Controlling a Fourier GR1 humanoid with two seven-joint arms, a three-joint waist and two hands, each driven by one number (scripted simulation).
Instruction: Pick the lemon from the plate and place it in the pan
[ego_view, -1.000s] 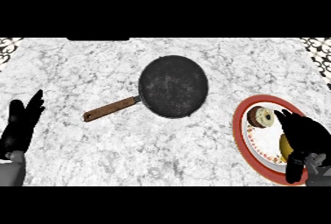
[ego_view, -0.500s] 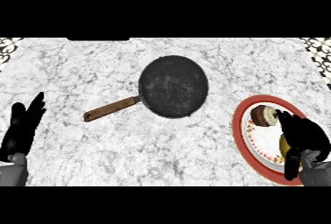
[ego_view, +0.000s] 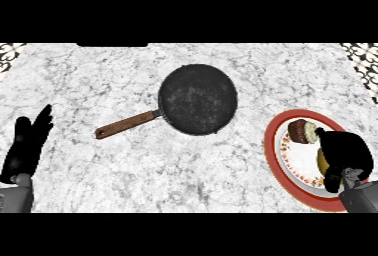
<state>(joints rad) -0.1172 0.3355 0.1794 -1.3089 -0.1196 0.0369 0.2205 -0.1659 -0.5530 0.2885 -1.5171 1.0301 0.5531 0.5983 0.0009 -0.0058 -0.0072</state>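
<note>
Marble counter (ego_view: 88, 75) — grey-veined white — bears pan (ego_view: 198, 99) and red-rimmed plate (ego_view: 270, 150).

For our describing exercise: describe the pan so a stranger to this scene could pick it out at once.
On the marble counter, look near the middle, left of the red-rimmed plate. The pan lies there, round and black, its brown handle pointing to the lower left. Unlike the plate, it is dark all over and has a handle.

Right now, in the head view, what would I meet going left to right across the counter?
left hand → pan → plate
</note>
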